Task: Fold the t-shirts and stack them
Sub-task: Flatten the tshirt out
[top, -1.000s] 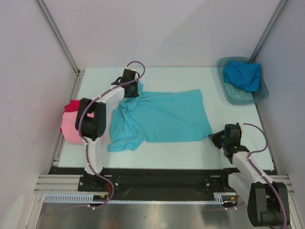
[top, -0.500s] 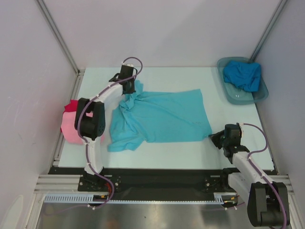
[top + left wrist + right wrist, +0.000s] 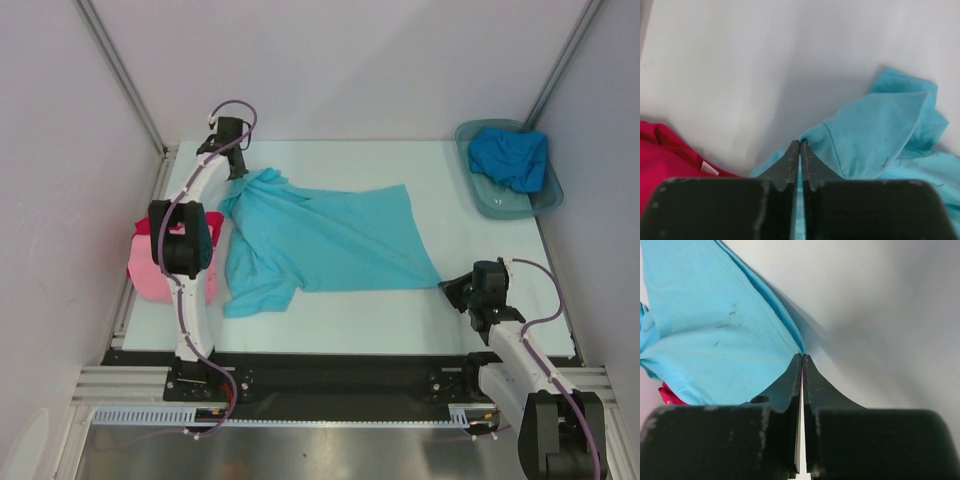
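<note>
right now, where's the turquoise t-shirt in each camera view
Top external: turquoise t-shirt spread across the middle of the table.
Left wrist: turquoise t-shirt at lower right.
Right wrist: turquoise t-shirt filling the upper left.
Shared landmark: red t-shirt, on the left side in every view.

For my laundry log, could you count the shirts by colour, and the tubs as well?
Turquoise shirt: 1
Deep blue shirt: 1
Pink shirt: 1
Red shirt: 1
Grey tub: 1
Total: 5

Red t-shirt [image 3: 665, 162] tag [image 3: 710, 169] unreadable; no other text.
</note>
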